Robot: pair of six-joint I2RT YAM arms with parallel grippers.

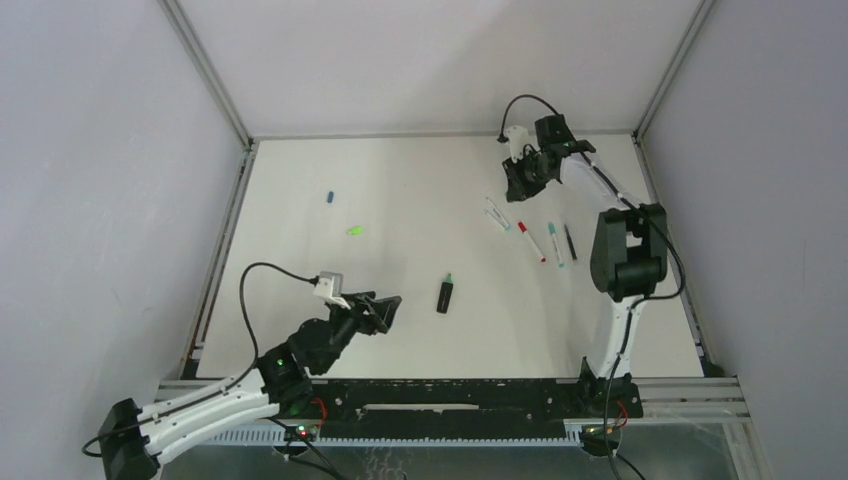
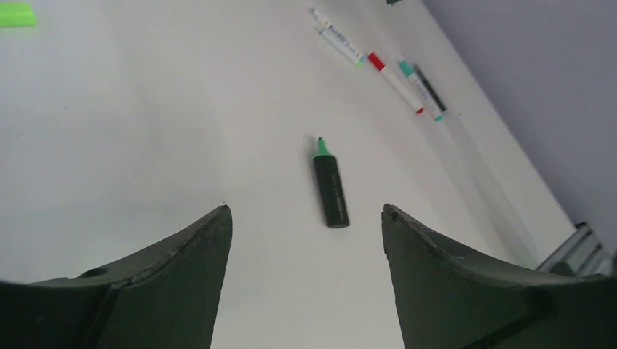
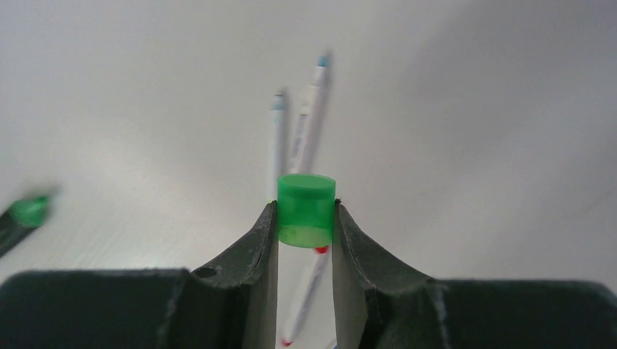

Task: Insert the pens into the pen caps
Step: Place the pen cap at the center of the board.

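From above, the black marker (image 1: 444,294) lies on the bench (image 1: 300,250) at 3 o'clock from the left tool (image 1: 383,312), long axis 12 to 6, green tip toward 12. The left wrist view shows this tool wide, holding nothing. In the right wrist view the right tool (image 3: 305,212) pinches a green cap (image 3: 306,203), above thin pens (image 3: 279,138) lying 12 to 6.

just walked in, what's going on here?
Right gripper is shut on a green cap, up near the thin pens lying on the right side of the table. Left gripper is open and empty, facing the black marker, which lies mid-table with its green tip bare. A blue cap and a light green cap lie loose farther left.
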